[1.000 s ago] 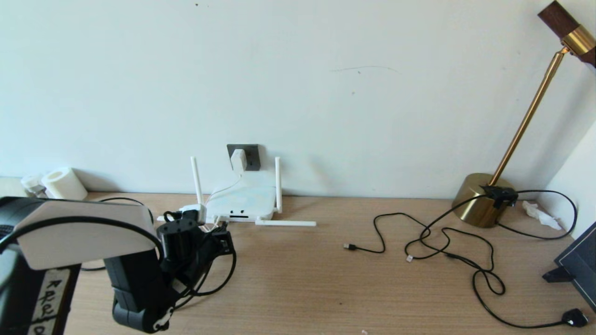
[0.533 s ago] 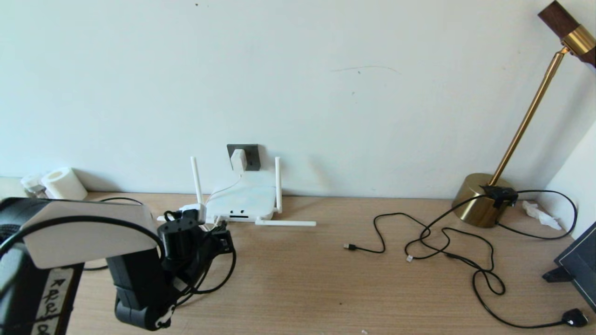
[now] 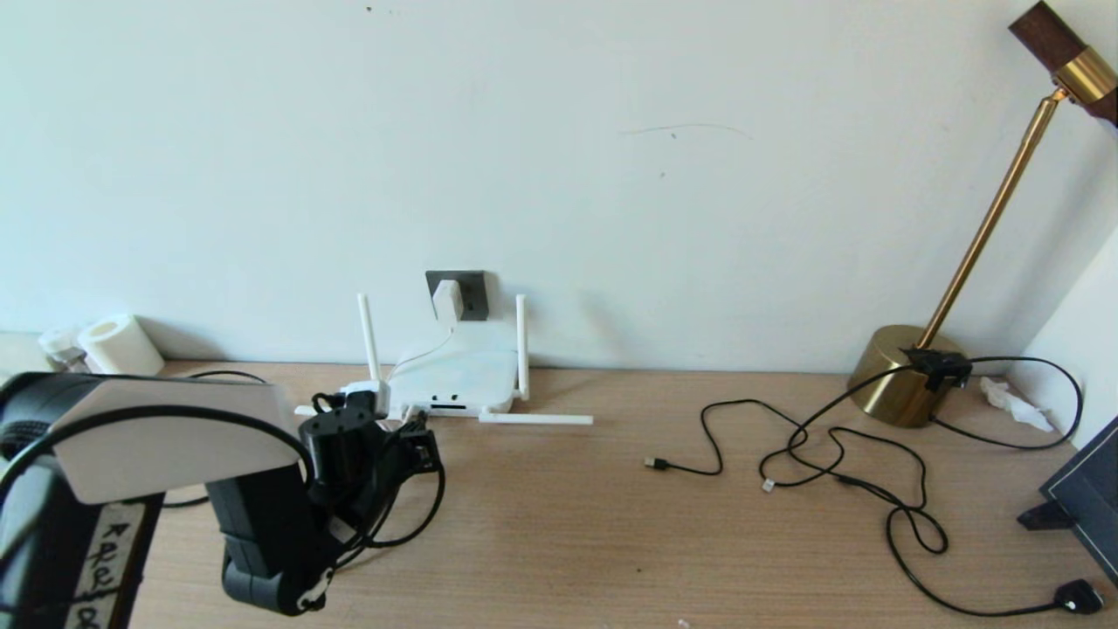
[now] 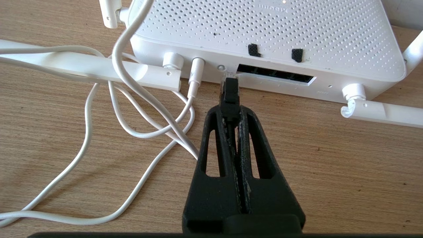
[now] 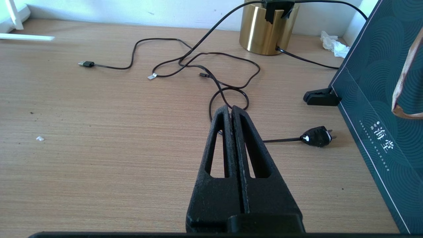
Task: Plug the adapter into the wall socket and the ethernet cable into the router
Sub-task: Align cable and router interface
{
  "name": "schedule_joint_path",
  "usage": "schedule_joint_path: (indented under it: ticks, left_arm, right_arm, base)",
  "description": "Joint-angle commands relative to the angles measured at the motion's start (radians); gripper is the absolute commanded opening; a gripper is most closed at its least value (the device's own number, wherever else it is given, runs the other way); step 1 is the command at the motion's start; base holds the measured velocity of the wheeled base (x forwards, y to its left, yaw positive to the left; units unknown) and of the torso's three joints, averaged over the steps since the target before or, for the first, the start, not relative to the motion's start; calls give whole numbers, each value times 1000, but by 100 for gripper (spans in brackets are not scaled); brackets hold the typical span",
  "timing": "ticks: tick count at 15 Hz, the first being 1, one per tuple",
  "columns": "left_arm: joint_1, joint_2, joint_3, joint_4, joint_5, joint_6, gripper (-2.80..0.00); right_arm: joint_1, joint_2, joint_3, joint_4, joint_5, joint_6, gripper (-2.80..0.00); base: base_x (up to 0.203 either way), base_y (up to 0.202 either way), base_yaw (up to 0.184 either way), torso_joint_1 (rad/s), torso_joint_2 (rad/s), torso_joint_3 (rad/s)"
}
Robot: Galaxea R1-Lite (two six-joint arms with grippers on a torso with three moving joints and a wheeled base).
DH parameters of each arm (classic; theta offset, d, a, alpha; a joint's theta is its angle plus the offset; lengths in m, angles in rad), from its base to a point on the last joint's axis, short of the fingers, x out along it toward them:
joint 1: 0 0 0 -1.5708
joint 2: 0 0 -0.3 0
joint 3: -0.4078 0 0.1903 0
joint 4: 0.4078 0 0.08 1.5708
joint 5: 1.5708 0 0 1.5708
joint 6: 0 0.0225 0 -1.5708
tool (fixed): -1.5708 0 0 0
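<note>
- L gripper (image 4: pixel 230 114) was clamped tight on the ethernet cable (image 4: pixel 230 96), pinching the black boot just behind the clear connector; connector tip sat just in front of the router (image 4: pixel 264 39), at the end of the port slot (image 4: pixel 274 73) nearest the round power jack, not yet seated.
- Tip looked slightly off toward the jack side of the slot; judged it needed a small sideways nudge along the router edge before the push.
- Handling, cable: boot stiff enough to steer the plug, rest of the cable floppy and trailing behind the gripper, away from the router. Clear plug small, light, hard plastic w/ thin latch tab, prob. fragile if jammed at an angle. Grip at the boot seemed the right place; further back it would likely bend.
- Handling, router: light, flat plastic box on smooth wood table (image 3: pixel 611 524); likely to slide toward the wall when pushed, w/ nothing bracing it.
- Adapter (image 3: pixel 447 300) sat on the wall socket (image 3: pixel 472 293) on the wall just behind and above the router; white cord (image 4: pixel 125 72) ran down to the jack beside the port slot, looped loosely on the table by the router's port edge. That half looked done.
- R gripper (image 5: pixel 231 112) was closed, empty, idle well off to the router's far side, over the thin black cables (image 5: pixel 211 72).
</note>
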Motion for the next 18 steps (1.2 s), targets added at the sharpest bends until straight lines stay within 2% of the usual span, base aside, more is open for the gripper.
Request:
schedule_joint_path:
  ticks: [1, 18]
  left_arm:
    - [0, 4, -2, -8, 1, -1, -280]
    - [-29, -5, 3, -9, 9, 2, -280]
  right_arm:
    - [0, 2, 0, 0, 1, -1, -280]
    - [0, 2, 0, 0, 0, -1, -280]
  base:
    - [0, 0, 0, 0, 0, 0]
    - [0, 0, 0, 0, 0, 0]
